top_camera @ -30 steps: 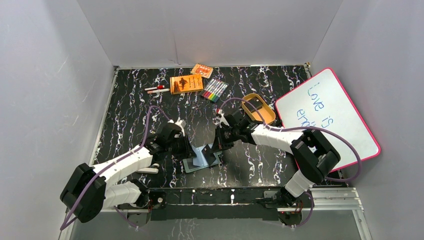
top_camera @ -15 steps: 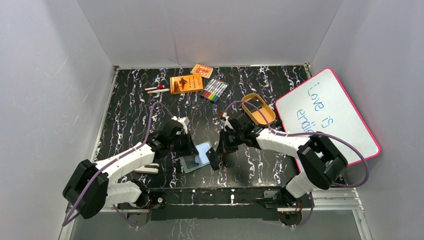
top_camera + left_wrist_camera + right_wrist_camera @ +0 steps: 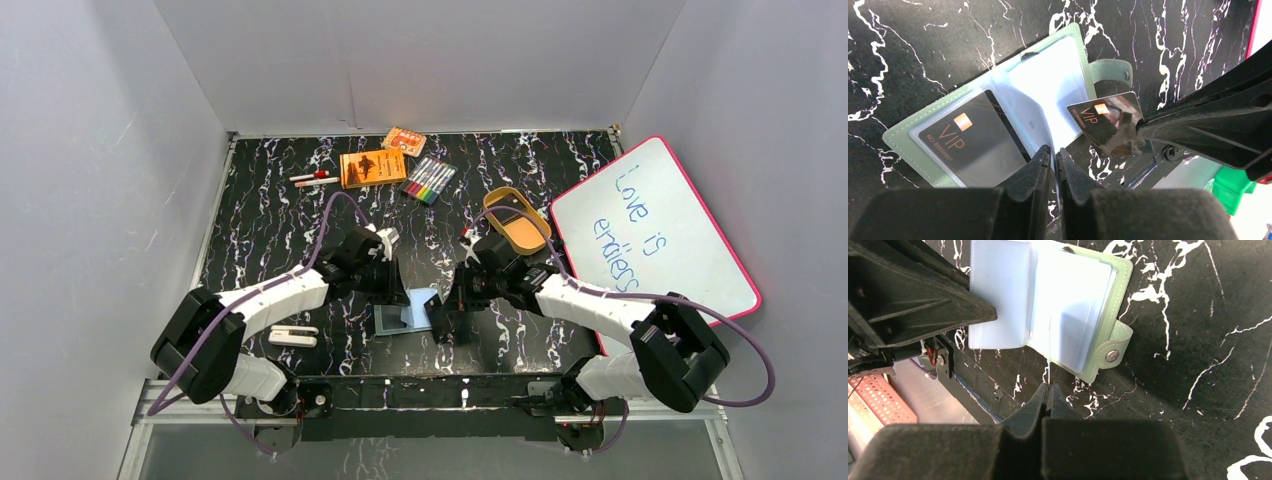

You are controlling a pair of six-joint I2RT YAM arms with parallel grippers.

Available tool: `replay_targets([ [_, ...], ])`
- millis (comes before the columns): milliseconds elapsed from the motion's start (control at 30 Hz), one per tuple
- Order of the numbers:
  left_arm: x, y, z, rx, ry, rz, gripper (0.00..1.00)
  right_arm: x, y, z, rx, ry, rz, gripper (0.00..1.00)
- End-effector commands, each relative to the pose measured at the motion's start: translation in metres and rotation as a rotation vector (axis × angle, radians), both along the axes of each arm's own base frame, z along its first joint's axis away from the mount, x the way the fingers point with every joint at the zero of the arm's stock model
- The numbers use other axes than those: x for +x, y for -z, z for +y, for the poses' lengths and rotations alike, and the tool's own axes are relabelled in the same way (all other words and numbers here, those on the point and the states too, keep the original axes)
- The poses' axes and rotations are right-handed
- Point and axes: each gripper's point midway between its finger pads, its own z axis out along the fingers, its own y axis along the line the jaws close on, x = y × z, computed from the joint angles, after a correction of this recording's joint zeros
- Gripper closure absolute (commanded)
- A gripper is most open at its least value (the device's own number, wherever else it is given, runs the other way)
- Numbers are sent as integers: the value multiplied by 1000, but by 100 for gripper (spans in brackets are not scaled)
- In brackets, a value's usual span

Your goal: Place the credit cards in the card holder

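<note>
Being pinched at one end by the closed right fingers (image 3: 1034, 405), a dark card (image 3: 1100, 120) is being presented edge-on just beside the snap tab of the holder (image 3: 897, 136); whether card and tab are touching cannot be told. The holder is lying open on the counter (image 3: 923, 40) between the two arms, and another card (image 3: 960, 142) is already seated in its left pocket. A clear sleeve (image 3: 998, 290) is being pinched by the left fingers (image 3: 1035, 165), which are nearly closed, and is being lifted off the leaves beneath it.

The held card is being judged light, thin, stiff and slick. A grip on its trailing end, with the leading edge left free, is being judged sound, though twisting or slipping is a risk if resistance is met. The sleeve is being judged soft and limp, liable to buckle or crease. It is best taken near its open mouth, so that the pocket is being held apart while the card is being fed in.
</note>
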Motion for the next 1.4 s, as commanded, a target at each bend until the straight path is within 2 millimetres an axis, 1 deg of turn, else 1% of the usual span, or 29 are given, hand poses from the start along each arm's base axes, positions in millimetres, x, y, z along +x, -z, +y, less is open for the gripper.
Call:
replay_targets([
  [0, 7, -10, -3, 7, 4, -15, 84, 10, -3, 3, 4, 20, -30, 100],
  [67, 7, -10, -4, 1, 0, -11, 74, 12, -2, 6, 3, 14, -31, 100],
  [133, 6, -11, -7, -23, 3, -7, 69, 14, -1, 8, 2, 12, -29, 100],
  [267, 2, -15, -14, -81, 15, 5, 67, 18, -1, 11, 3, 9, -28, 100],
  [467, -1, -12, -16, -97, 9, 20, 67, 17, 2, 10, -1, 8, -20, 100],
  [700, 1, -4, -10, -64, -12, 17, 74, 17, 0, 10, 3, 5, -22, 100],
  [833, 3, 2, -5, -32, -34, 12, 75, 20, -1, 7, -7, 17, -33, 100],
  [933, 6, 4, 2, 3, -59, -2, 75, 26, -5, -2, -36, 66, -64, 100],
  [1000, 8, 4, 7, 28, -79, -17, 75, 34, -9, -15, -77, 126, -98, 100],
  [1067, 10, 3, 11, 43, -98, -30, 76, 43, -19, -25, -93, 181, -148, 100],
  [1133, 11, 3, 15, 54, -116, -41, 76, 49, -31, -30, -87, 209, -193, 100],
  [1200, 11, 3, 18, 62, -130, -45, 76, 50, -40, -26, -60, 186, -210, 100],
  [1233, 11, 4, 18, 62, -132, -43, 76, 48, -41, -21, -47, 156, -202, 100],
  [1267, 10, 6, 19, 63, -135, -39, 76, 44, -40, -15, -29, 119, -187, 100],
  [1367, 8, 10, 18, 60, -138, -23, 76, 33, -31, 0, 21, 31, -115, 100],
])
